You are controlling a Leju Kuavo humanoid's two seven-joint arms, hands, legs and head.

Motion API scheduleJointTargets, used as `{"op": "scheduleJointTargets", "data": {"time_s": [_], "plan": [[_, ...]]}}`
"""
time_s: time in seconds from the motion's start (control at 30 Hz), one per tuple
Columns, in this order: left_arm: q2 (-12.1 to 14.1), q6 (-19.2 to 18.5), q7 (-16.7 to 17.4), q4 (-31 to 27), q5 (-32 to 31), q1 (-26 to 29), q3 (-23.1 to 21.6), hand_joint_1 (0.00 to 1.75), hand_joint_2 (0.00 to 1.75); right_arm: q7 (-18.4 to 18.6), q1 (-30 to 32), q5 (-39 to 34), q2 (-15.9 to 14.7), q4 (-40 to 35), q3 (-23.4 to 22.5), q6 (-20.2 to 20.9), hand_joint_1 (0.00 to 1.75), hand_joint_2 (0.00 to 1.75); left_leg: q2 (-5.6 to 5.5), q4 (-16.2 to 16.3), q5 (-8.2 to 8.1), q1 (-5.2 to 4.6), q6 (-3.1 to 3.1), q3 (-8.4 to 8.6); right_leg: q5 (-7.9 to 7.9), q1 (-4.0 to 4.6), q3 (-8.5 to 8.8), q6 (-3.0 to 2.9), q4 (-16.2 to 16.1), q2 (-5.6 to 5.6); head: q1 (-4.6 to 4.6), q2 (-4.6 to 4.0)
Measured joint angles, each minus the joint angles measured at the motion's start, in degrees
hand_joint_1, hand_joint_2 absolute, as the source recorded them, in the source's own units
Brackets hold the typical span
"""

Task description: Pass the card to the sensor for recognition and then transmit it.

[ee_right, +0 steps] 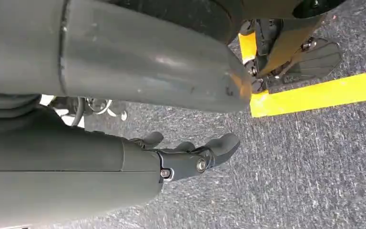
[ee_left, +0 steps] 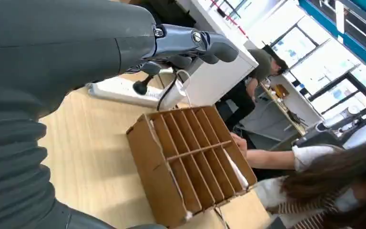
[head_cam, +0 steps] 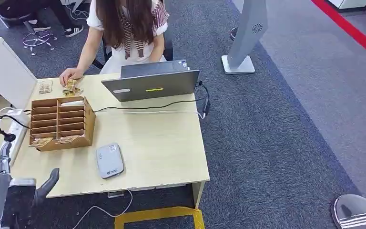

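A brown cardboard card rack (head_cam: 62,123) with several slots stands on the left of the wooden table (head_cam: 162,143); the left wrist view shows the rack (ee_left: 190,162) close up, with a white card (ee_left: 236,169) in one slot. A grey flat sensor (head_cam: 109,161) lies near the table's front edge. Small cards (head_cam: 45,87) lie at the far left by a person's hand (head_cam: 70,75). My left hand (head_cam: 26,191) hovers at the table's front left corner, fingers (ee_left: 190,43) apart and holding nothing. My right hand (ee_right: 186,155) hangs over the carpet, holding nothing.
A person sits behind a grey laptop (head_cam: 152,83) at the far edge. A white power strip (head_cam: 10,136) with cables lies left of the rack, beside a white box (head_cam: 5,71). Yellow tape (head_cam: 157,214) marks the floor before the table. A grey stand (head_cam: 243,43) is at the back right.
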Motion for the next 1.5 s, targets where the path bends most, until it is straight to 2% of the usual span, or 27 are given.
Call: {"op": "scheduleJointTargets", "data": {"time_s": [0.23, 0.4, 0.47, 0.6, 1.27, 1.5], "plan": [[2.54, 3.5, 4.12, 6.23, -8.79, -7.93, -1.84, 0.0, 1.75, 0.88, -0.44, 0.5, 0.02, 0.07, 2.72, 0.0, 0.0, 0.0, 0.01, 0.0, 0.05, 0.01, -0.03, -0.02, 0.03, 0.0, 0.02, -0.02, 0.03, 0.04, 0.0, 0.0], [2.89, 4.11, 4.77, 6.73, -9.98, -8.35, -2.12, 0.0, 1.75, 1.14, -0.53, 0.68, 0.02, 0.13, 3.3, 0.0, 0.0, 0.0, 0.06, 0.04, 0.05, 0.0, -0.04, 0.01, 0.02, 0.0, -0.07, -0.01, 0.03, 0.08, -0.02, 0.0], [3.0, 4.22, 5.03, 7.32, -10.84, -10.3, -2.25, 0.0, 1.75, 1.23, -0.63, 0.77, 0.02, 0.15, 3.63, 0.0, 0.0, 0.0, 0.0, 0.04, 0.05, 0.0, -0.03, -0.04, 0.02, 0.0, -0.06, -0.01, 0.04, 0.02, 0.0, 0.0], [3.83, 5.64, 7.74, 9.97, -15.72, -14.68, -3.37, 0.0, 1.75, 1.82, -0.81, 1.29, 0.04, 0.15, 5.01, 0.0, 0.0, 0.0, 0.11, 0.04, 0.06, 0.0, -0.04, 0.02, 0.08, 0.0, -0.05, -0.05, 0.04, 0.1, -0.02, 0.0], [8.66, 11.41, 21.36, 32.23, -39.44, -38.39, -10.86, 0.0, 1.75, 4.88, -1.89, 4.04, 0.09, 0.59, 13.4, 0.44, 0.0, 0.0, 0.1, 0.04, 0.14, 0.01, -0.11, 0.02, 0.17, 0.01, -0.05, -0.08, 0.07, 0.11, -0.02, 0.0], [10.1, 13.33, 26.05, 39.15, -47.24, -44.5, -13.18, 0.0, 1.75, 5.88, -2.15, 5.11, 0.11, 0.9, 16.07, 1.2, 0.0, 0.0, 0.1, 0.05, 0.14, 0.01, -0.1, 0.01, 0.18, 0.01, -0.05, -0.08, 0.1, 0.1, 0.0, 0.0]]}}
